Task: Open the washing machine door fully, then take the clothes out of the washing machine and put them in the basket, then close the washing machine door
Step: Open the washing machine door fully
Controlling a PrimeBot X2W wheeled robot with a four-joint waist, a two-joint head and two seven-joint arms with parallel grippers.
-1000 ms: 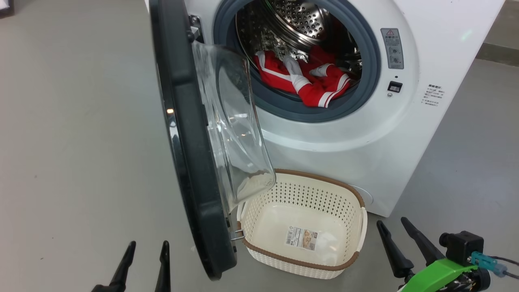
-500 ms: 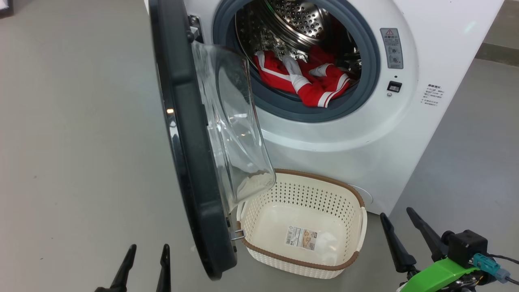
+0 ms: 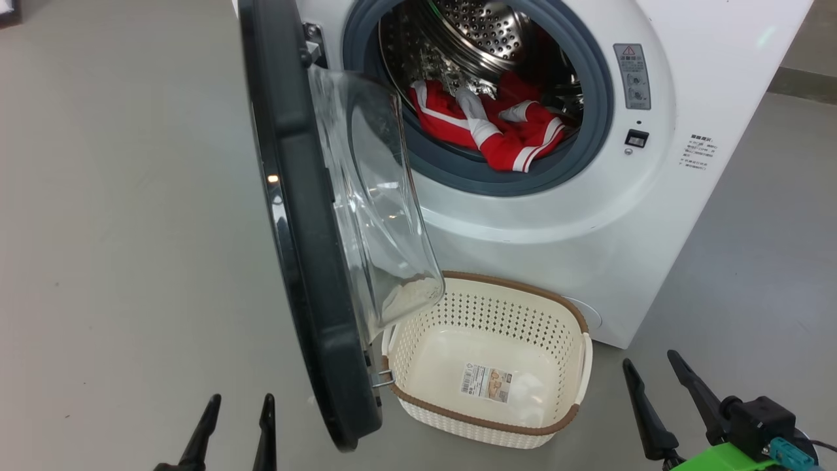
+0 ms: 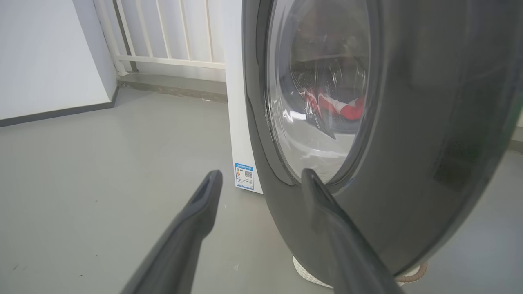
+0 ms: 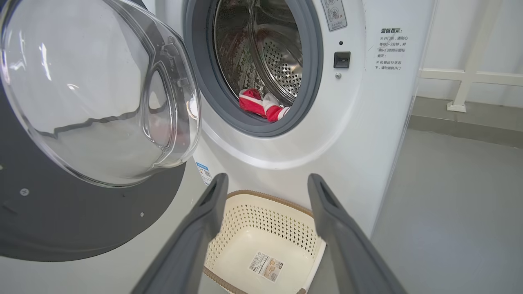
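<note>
The washing machine (image 3: 588, 216) stands with its door (image 3: 294, 229) swung out towards me, black rim edge-on and glass bowl facing the drum. The red and white clothes (image 3: 497, 131) lie in the drum mouth, over the grey gasket. The empty basket (image 3: 516, 288) sits on the floor below the opening, partly under the door. My left gripper (image 3: 240, 400) is open, low on the door's outer side; in the left wrist view (image 4: 261, 173) the door (image 4: 408, 122) is close on its right. My right gripper (image 3: 650, 360) is open, right of the basket, and in its own view (image 5: 267, 177) it points at the basket (image 5: 265, 195).
Bare grey floor spreads to the left of the door and to the right of the machine. A white railing (image 4: 163, 41) and a wall stand behind the machine. A blue label (image 4: 244, 176) is stuck low on the machine's side.
My right gripper has drifted a little to the right in the head view. The left gripper, door, clothes and basket have stayed where they were.
</note>
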